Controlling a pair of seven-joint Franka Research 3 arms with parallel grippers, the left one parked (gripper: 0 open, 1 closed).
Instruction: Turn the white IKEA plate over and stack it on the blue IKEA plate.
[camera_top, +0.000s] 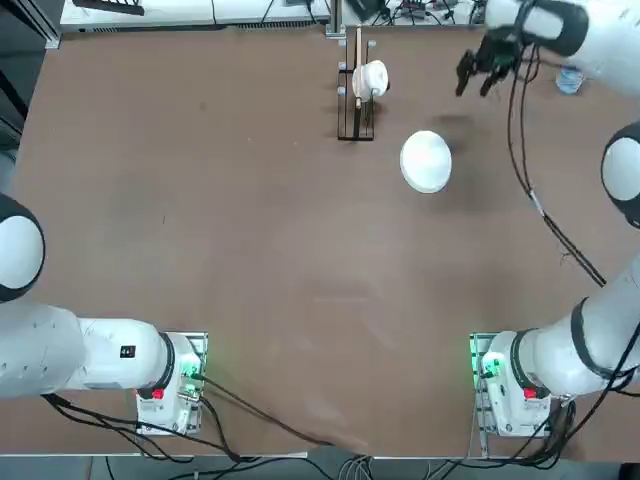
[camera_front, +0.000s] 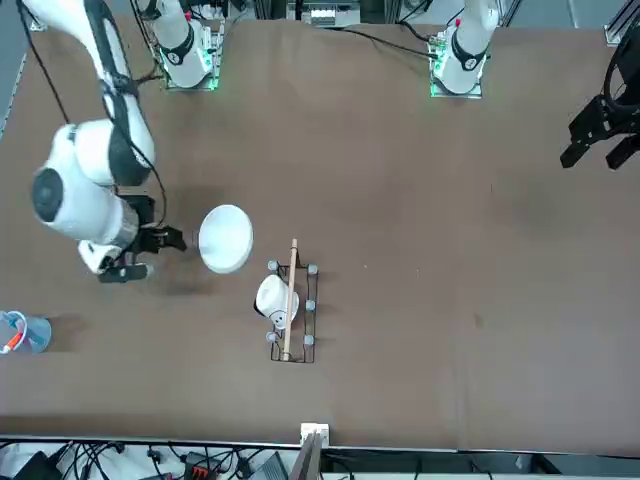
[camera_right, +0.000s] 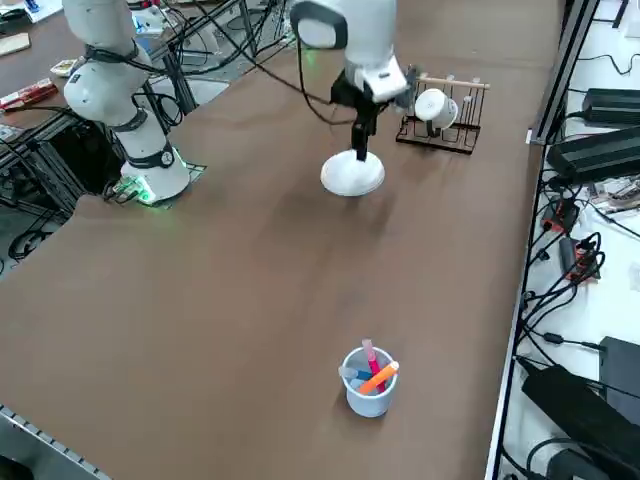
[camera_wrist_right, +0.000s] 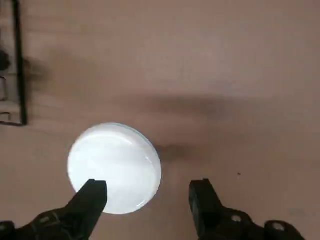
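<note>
The white IKEA plate (camera_top: 426, 160) lies bottom-up on the brown table, right of centre toward the far side; it also shows in the other views (camera_front: 225, 238) (camera_right: 352, 175) (camera_wrist_right: 115, 167). In the wrist view a thin pale blue edge, the blue IKEA plate (camera_wrist_right: 131, 130), peeks out from under it; the rest of that plate is hidden. My right gripper (camera_top: 475, 86) (camera_front: 160, 255) (camera_right: 359, 145) (camera_wrist_right: 147, 187) hangs open in the air, above and slightly to the right of the plates. It touches nothing and holds nothing.
A small black wire rack (camera_top: 355, 125) with a wooden bar stands left of the plates at the far edge and carries a white cup with a handle (camera_top: 370, 80). A bluish cup of coloured pens (camera_right: 368, 385) stands at the table's far right.
</note>
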